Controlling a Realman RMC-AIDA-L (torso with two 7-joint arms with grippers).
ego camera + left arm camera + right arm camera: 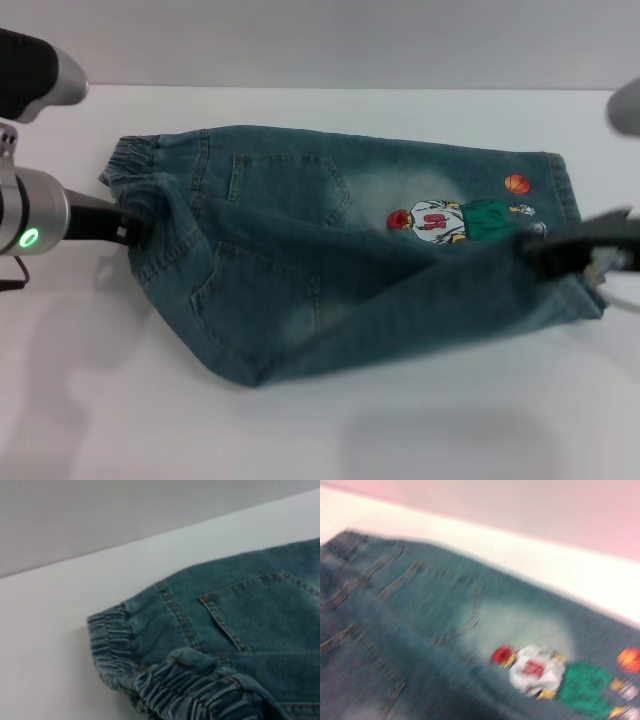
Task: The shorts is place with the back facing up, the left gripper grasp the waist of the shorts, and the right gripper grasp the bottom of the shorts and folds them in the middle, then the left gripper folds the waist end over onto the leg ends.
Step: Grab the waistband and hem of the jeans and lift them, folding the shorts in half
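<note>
The faded blue denim shorts [330, 250] lie across the white table, waist to the left and legs to the right. My left gripper [135, 225] is shut on the ruffled waist of the shorts [150, 195], raising the near half. My right gripper [535, 248] is shut on the bottom of the shorts at the near leg hem, just beside the cartoon print [450, 220]. The near half hangs between both grippers, drawn partly over the far half. In the left wrist view the elastic waistband [190, 685] bunches up close below a pocket [265, 610]. The right wrist view shows the print [540, 672].
The white table [400, 430] extends on all sides of the shorts, with its far edge against a pale wall. An orange ball print [516, 183] sits near the far leg hem.
</note>
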